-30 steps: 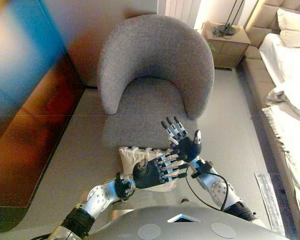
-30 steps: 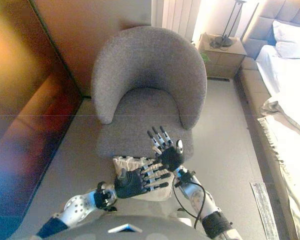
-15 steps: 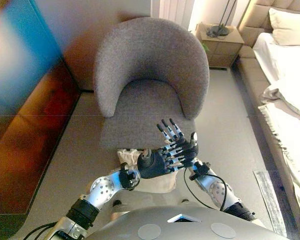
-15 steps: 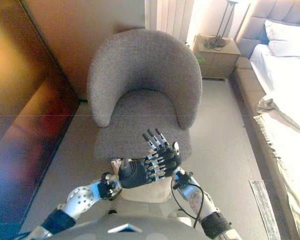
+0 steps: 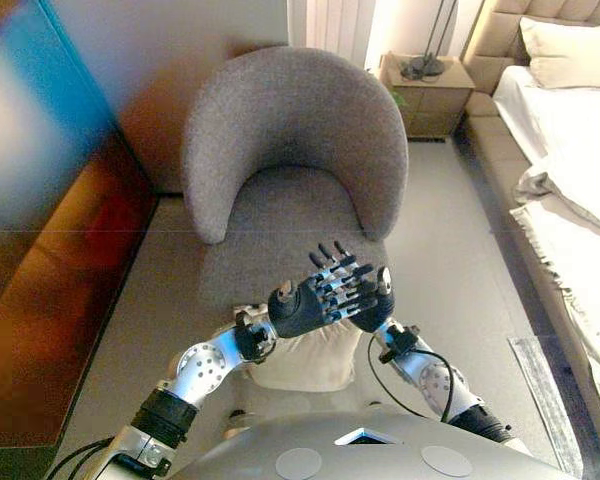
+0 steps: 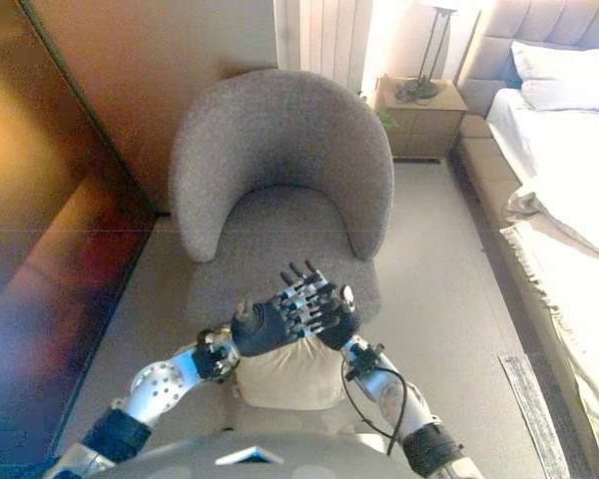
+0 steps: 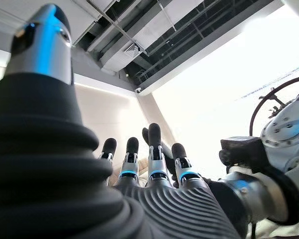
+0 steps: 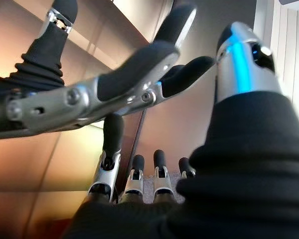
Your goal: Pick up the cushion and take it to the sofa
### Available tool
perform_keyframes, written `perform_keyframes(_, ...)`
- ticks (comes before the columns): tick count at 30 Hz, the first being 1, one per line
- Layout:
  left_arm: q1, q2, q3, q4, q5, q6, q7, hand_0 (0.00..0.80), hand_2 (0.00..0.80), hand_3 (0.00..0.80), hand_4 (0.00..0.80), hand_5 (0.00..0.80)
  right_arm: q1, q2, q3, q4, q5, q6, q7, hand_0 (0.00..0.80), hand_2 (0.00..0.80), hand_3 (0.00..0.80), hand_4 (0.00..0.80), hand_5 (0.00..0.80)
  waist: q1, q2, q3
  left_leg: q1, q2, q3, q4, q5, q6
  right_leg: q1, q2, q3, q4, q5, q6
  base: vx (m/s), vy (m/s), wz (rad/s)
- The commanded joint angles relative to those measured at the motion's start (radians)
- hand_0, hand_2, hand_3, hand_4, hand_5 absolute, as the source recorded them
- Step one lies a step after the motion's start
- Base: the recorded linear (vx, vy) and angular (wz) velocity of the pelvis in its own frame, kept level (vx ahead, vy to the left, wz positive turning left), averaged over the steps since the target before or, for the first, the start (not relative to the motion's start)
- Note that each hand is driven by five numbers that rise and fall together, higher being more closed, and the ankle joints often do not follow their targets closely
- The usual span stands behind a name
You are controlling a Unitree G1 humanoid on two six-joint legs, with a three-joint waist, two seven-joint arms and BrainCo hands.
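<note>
A cream cushion [image 5: 302, 362] lies on the floor just in front of the grey armchair [image 5: 290, 130]. Both hands are held up above the cushion, and neither touches it. My left hand [image 5: 298, 308] is open with straight fingers and crosses in front of my right hand [image 5: 372, 305], which is also open with its fingers pointing at the chair. The left wrist view shows its own straight fingers [image 7: 150, 162] and the right wrist beyond. The right wrist view shows its own fingers [image 8: 139, 174] with the left hand's fingers [image 8: 114, 89] across them. Most of the cushion's near edge is in view between the arms.
A bed with white bedding [image 5: 570, 170] runs along the right. A wooden nightstand with a lamp [image 5: 425, 85] stands behind the chair to the right. A dark glossy cabinet wall [image 5: 50, 260] lines the left. A pale mat [image 5: 545, 390] lies by the bed.
My left hand has risen a little and moved right, up against the right hand. The view has shifted, so the chair sits a little lower and further left.
</note>
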Motion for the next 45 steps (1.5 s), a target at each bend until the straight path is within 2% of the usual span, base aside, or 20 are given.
perform_keyframes(1,-0.092,0.009,0.065,0.041,0.029,-0.063,0.002,0.000,0.000,0.000,0.000,0.000,-0.020,0.007,-0.036,-0.121,-0.001,0.021,0.047,0.000,0.000,0.000,0.000,0.000,0.005,0.011,0.008,-0.033,0.005,0.008,0.006,-0.025,0.056,-0.013,-0.028,-0.062,0.011,0.001,0.015,0.000,0.000,0.00)
perform_keyframes(6,-0.095,0.015,0.098,0.038,-0.007,-0.047,-0.031,0.000,0.000,0.000,0.000,0.000,-0.020,0.011,-0.046,-0.115,-0.006,0.027,0.050,0.000,0.000,0.000,0.000,0.000,0.008,0.016,0.011,-0.032,0.005,0.010,0.006,-0.025,0.057,-0.013,-0.030,-0.066,0.013,0.001,0.014,0.001,0.004,-0.01)
perform_keyframes(8,-0.089,-0.003,0.096,0.029,-0.087,0.001,-0.014,0.000,0.000,0.000,0.000,0.000,-0.020,0.017,-0.046,-0.114,-0.013,0.022,0.051,0.000,0.000,0.000,0.000,0.000,0.009,0.016,0.013,-0.033,0.004,0.008,0.006,-0.025,0.058,-0.014,-0.030,-0.065,0.015,0.000,0.014,0.000,0.000,0.00)
perform_keyframes(10,-0.078,-0.044,0.099,0.038,-0.097,0.062,-0.020,0.000,0.000,0.000,0.000,0.000,-0.022,0.026,-0.047,-0.109,-0.014,0.007,0.044,0.000,0.000,0.000,0.000,0.000,0.013,0.012,0.017,-0.031,0.003,0.009,0.006,-0.028,0.060,-0.011,-0.031,-0.069,0.017,-0.003,0.013,0.000,0.000,0.00)
perform_keyframes(12,-0.070,-0.055,0.085,0.034,-0.108,0.073,-0.018,0.000,0.000,0.000,0.000,0.000,-0.023,0.028,-0.047,-0.114,-0.012,0.003,0.035,0.000,0.000,0.000,0.000,0.000,0.013,0.011,0.018,-0.032,0.003,0.007,0.006,-0.028,0.060,-0.013,-0.032,-0.069,0.019,-0.004,0.013,0.000,0.000,0.00)
perform_keyframes(15,-0.027,-0.091,0.038,0.019,-0.120,0.111,-0.046,0.000,0.000,0.000,0.000,0.000,-0.023,0.034,-0.039,-0.121,-0.004,-0.025,0.029,0.000,0.000,0.000,0.000,0.000,0.018,0.004,0.027,-0.037,0.003,0.005,0.006,-0.029,0.061,-0.017,-0.029,-0.065,0.020,-0.006,0.012,0.000,0.000,0.00)
perform_keyframes(19,0.007,-0.083,-0.040,0.010,-0.065,0.128,-0.087,0.000,0.000,0.000,0.000,0.000,-0.041,0.027,-0.022,-0.122,0.010,-0.069,0.045,0.000,0.000,0.000,0.000,0.000,0.024,-0.001,0.046,-0.047,0.007,0.003,0.006,-0.027,0.061,-0.029,-0.028,-0.064,0.025,-0.006,0.011,-0.039,-0.040,0.00)
perform_keyframes(23,0.029,-0.059,-0.093,0.025,-0.005,0.135,-0.227,0.000,0.000,0.000,0.000,0.000,-0.057,0.006,-0.011,-0.123,0.044,-0.101,0.058,0.000,0.000,0.000,0.000,0.000,0.029,-0.007,0.063,-0.062,0.009,0.000,0.006,-0.024,0.059,-0.042,-0.026,-0.061,0.028,-0.008,0.012,-0.053,-0.040,0.00)
perform_keyframes(29,0.026,-0.001,-0.152,-0.007,0.022,0.087,-0.284,0.000,0.000,0.000,0.000,0.000,-0.071,-0.016,0.003,-0.122,0.081,-0.122,0.059,0.000,0.000,0.000,0.000,0.000,0.031,-0.007,0.078,-0.068,0.013,-0.002,0.006,-0.022,0.057,-0.044,-0.025,-0.062,0.026,-0.004,0.016,-0.006,-0.005,-0.01)
perform_keyframes(38,0.025,0.048,-0.191,-0.041,0.056,0.012,-0.283,0.000,0.000,0.000,0.000,0.000,-0.070,-0.023,0.008,-0.122,0.085,-0.129,0.055,0.000,0.000,0.000,0.000,0.000,0.029,-0.005,0.081,-0.069,0.014,-0.004,0.006,-0.022,0.056,-0.043,-0.025,-0.070,0.025,-0.002,0.019,0.000,0.000,0.00)
perform_keyframes(41,0.028,0.047,-0.178,-0.025,0.048,-0.048,-0.208,0.000,0.000,0.000,0.000,0.000,-0.069,-0.020,0.005,-0.112,0.066,-0.147,0.038,0.000,0.000,0.000,0.000,0.000,0.030,-0.005,0.079,-0.067,0.014,-0.004,0.006,-0.022,0.056,-0.041,-0.025,-0.072,0.024,-0.003,0.019,0.000,0.000,0.00)
perform_keyframes(43,0.033,0.045,-0.152,-0.001,0.052,-0.130,-0.122,0.000,0.000,0.000,0.000,0.000,-0.062,-0.020,-0.003,-0.103,0.008,-0.191,-0.006,0.000,0.000,0.000,0.000,0.000,0.032,-0.006,0.076,-0.066,0.014,-0.005,0.006,-0.023,0.056,-0.041,-0.024,-0.073,0.023,-0.002,0.019,0.000,0.000,0.00)
perform_keyframes(45,0.044,0.040,-0.096,0.032,0.091,-0.247,0.007,0.000,0.000,0.000,0.000,0.000,-0.053,-0.022,-0.025,-0.088,-0.087,-0.245,-0.103,0.000,0.000,0.000,0.000,0.000,0.037,-0.008,0.075,-0.064,0.012,-0.008,0.006,-0.022,0.056,-0.037,-0.024,-0.074,0.022,-0.001,0.019,0.000,0.000,0.00)
